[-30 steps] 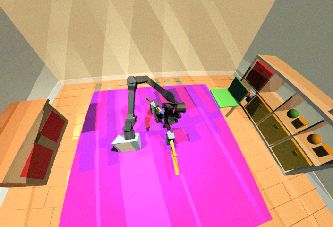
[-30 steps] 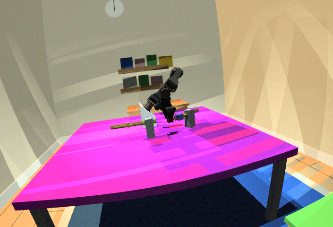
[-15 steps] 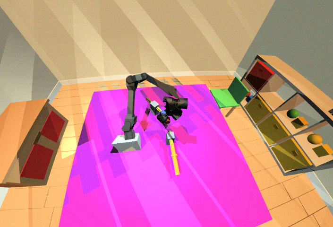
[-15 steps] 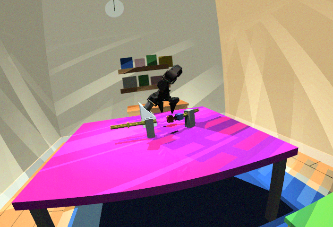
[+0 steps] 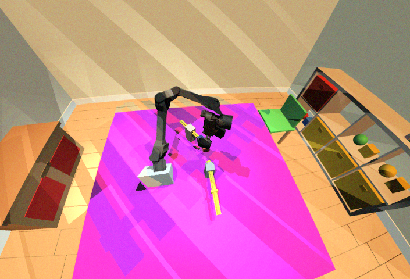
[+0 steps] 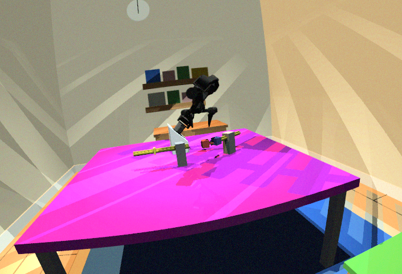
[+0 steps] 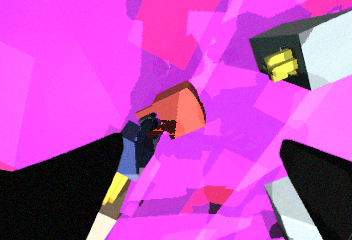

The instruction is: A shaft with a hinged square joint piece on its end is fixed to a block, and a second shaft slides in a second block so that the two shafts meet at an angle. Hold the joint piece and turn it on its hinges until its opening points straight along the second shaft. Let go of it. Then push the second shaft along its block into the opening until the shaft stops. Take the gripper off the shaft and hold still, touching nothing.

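Observation:
The orange joint piece [image 5: 206,150] [image 6: 204,143] [image 7: 184,112] hangs on hinges from a blue end part [image 6: 216,140] [image 7: 128,154] on the first shaft [image 5: 182,122] [image 6: 238,133] [image 7: 115,189]. The first block [image 5: 190,132] [image 6: 229,143] holds that shaft. The yellow second shaft [image 5: 216,200] [image 6: 146,152] [image 7: 282,66] lies in the second block [image 5: 210,168] [image 6: 181,154] [image 7: 334,55], its near end apart from the joint piece. I cannot tell whether the opening lines up exactly. My gripper [image 6: 201,125] [image 7: 202,143] is open and empty above the joint piece.
The arm's white base [image 5: 157,177] [image 6: 178,140] stands beside the blocks on the magenta table [image 5: 261,243] [image 6: 126,206]. The second shaft has a raised yellow collar [image 5: 214,190] [image 6: 154,150] beyond its block. A green chair [image 5: 275,120] stands past the table edge.

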You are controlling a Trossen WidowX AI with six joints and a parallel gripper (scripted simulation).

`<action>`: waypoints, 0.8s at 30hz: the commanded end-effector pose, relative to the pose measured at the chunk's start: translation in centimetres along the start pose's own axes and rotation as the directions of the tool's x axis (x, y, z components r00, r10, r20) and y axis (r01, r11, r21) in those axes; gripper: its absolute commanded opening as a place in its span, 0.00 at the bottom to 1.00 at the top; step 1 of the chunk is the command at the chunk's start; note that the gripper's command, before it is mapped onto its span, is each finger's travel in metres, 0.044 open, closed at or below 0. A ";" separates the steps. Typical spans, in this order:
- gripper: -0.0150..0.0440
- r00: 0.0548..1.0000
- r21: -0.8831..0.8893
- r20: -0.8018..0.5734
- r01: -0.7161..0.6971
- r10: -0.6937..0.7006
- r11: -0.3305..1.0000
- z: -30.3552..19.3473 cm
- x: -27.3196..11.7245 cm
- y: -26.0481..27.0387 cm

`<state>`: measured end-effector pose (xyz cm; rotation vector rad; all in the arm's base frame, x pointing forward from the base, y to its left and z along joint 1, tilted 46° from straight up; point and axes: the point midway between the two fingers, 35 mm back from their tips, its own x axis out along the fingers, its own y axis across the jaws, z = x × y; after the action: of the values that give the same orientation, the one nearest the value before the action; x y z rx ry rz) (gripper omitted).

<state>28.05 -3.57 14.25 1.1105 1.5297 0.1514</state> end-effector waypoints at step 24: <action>1.00 0.997 0.021 -0.045 -0.057 0.058 0.998 0.8 -1.9 -1.7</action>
<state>27.47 -5.81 15.16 1.0705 1.5149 0.2549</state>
